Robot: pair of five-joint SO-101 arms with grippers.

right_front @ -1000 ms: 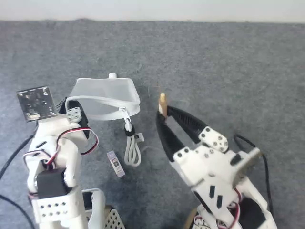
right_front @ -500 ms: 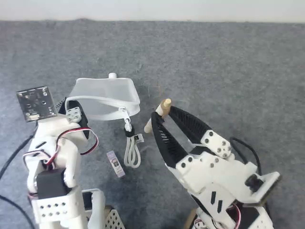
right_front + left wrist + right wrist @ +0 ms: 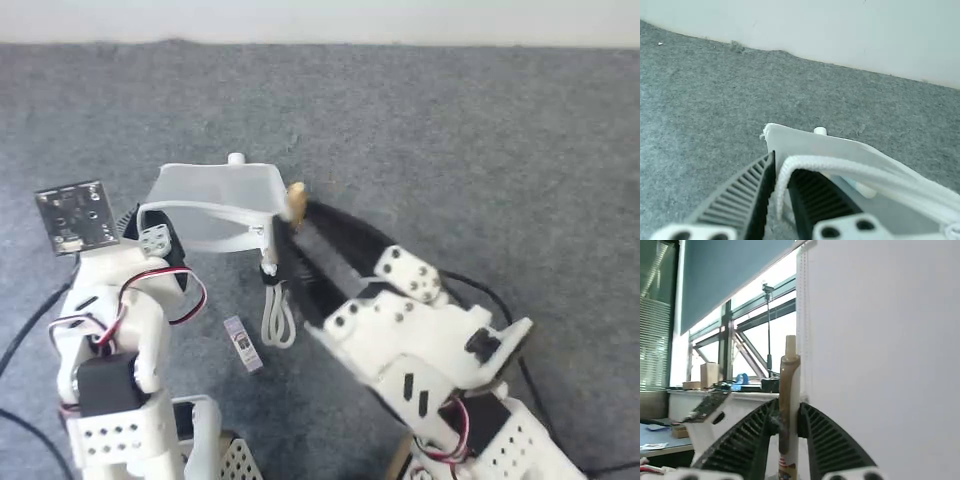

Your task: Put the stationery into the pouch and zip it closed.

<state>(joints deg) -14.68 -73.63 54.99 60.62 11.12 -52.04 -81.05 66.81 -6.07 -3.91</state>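
Two robot arms work over a grey carpet [image 3: 480, 130], seen from above, with a white wall [image 3: 320, 20] along the far edge.

The left arm [image 3: 110, 330] rises from the near left corner and leans forward to the pouch's near left corner. In the left wrist view, the left gripper [image 3: 781, 165] has its black ribbed fingers [image 3: 747, 192] pressed together on the pouch's white zipper edge, pinching it.

The pouch [image 3: 215, 205] is white and translucent. It lies on the carpet left of centre, with its mouth held open toward the arms. A small white nub [image 3: 237, 158] shows at its far edge. The zipper pull [image 3: 267, 262] hangs off its near right corner, with a white cord loop [image 3: 277, 318] trailing toward the arms.

The right arm [image 3: 430, 360] comes from the near right corner and stretches diagonally forward and left. Its long black fingers reach the pouch's right edge. The right gripper [image 3: 287, 215] is clamped on a tan pen [image 3: 296, 197], whose pale tip sits just beside the pouch's right corner. In the right wrist view, the pen [image 3: 789, 385] stands upright, squeezed between the two fingers, and its tip pokes past them.

A small block [image 3: 242, 343] lies on the carpet between the two arms, near the cord loop and well apart from the pouch.
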